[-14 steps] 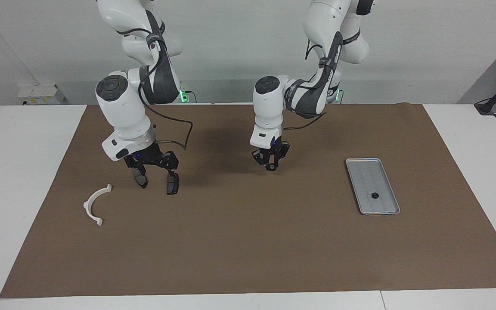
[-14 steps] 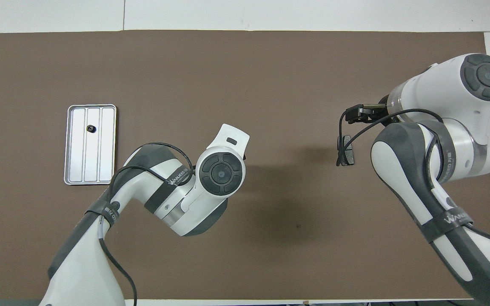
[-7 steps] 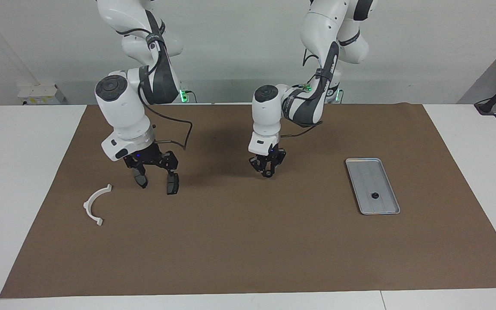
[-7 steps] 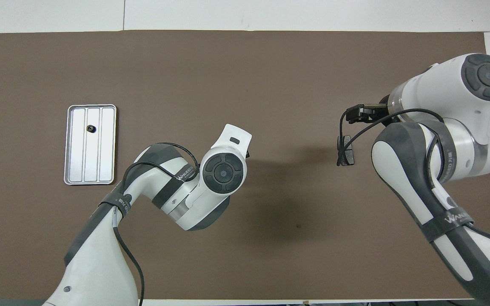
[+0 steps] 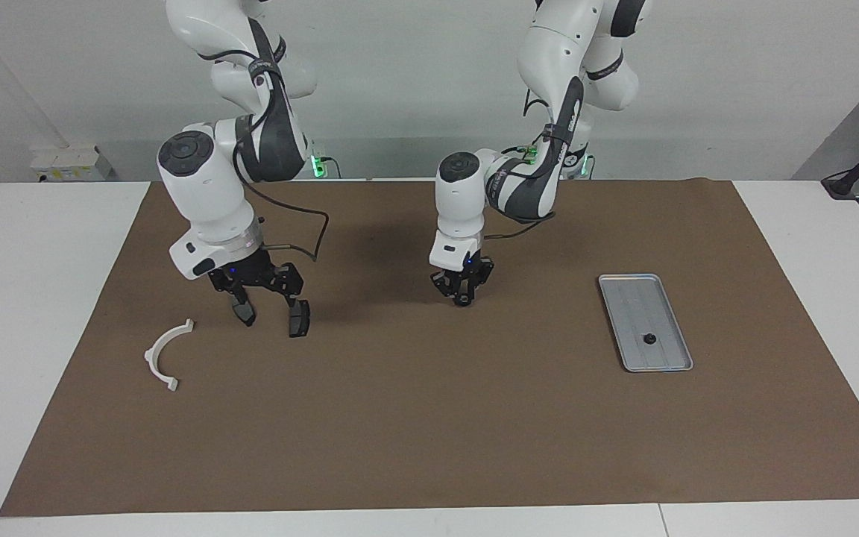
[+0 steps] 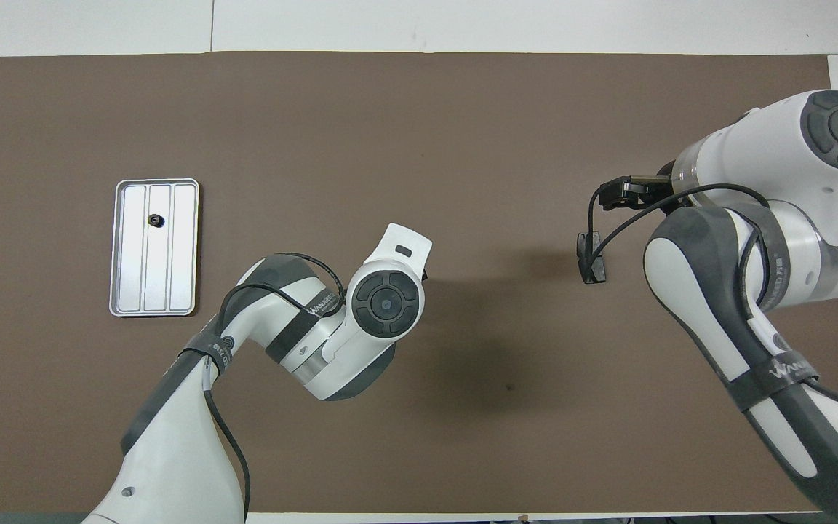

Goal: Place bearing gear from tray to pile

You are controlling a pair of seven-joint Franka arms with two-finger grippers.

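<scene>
I have both arms bent down over the counter, wrists pointing their tools at the surface. My left tool (image 5: 462,298) hangs low above the middle of the brown mat, its 2 fingertips drawn together; whether anything sits between them I cannot tell. That arm's forearm folds back toward its base, elbow high. My right tool (image 5: 271,313) hangs over the mat toward the right arm's end, its 2 fingers (image 5: 298,319) spread wide and pointing down. In the overhead view its wrist covers most of the tool.
</scene>
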